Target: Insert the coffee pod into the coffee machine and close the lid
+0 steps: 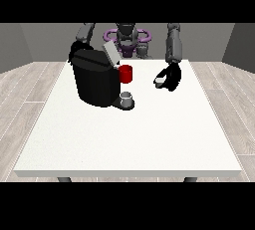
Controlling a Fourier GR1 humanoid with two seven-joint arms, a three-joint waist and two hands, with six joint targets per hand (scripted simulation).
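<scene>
A humanoid robot (127, 37) is standing behind a large white table (129, 139), both arms reaching fwd over the top. At the view's left a black coffee machine (94, 79) is sitting on the table, its grey lid (110, 54) tilting up and back – standing open, not shut. A red part (126, 73) is showing at the machine's front-right, just under the raised lid, and a small grey cup (126, 98) is resting on the machine's low black base (122, 105) below it.

The hand at the view's right (171, 77) is reaching down to the table, well apart from the machine and to the right of it, approx level with the red part. Its black fingers are curling round a small pale object – the coffee pod (159, 80) – which is peeking out at the hand's left edge, toward the machine. So the pod is sitting in that hand's grasp, still on the table and not in the machine.

The hand at the view's left (75, 49) is showing only as a dark shape behind the machine's top-left corner, w/ the machine body hiding most of it; whether its fingers are curled or relaxed cannot be told, nor whether it is touching the machine.

Grey plank floor (30, 89) is spreading around the table on both sides, and dark walls are closing in behind the robot.
</scene>
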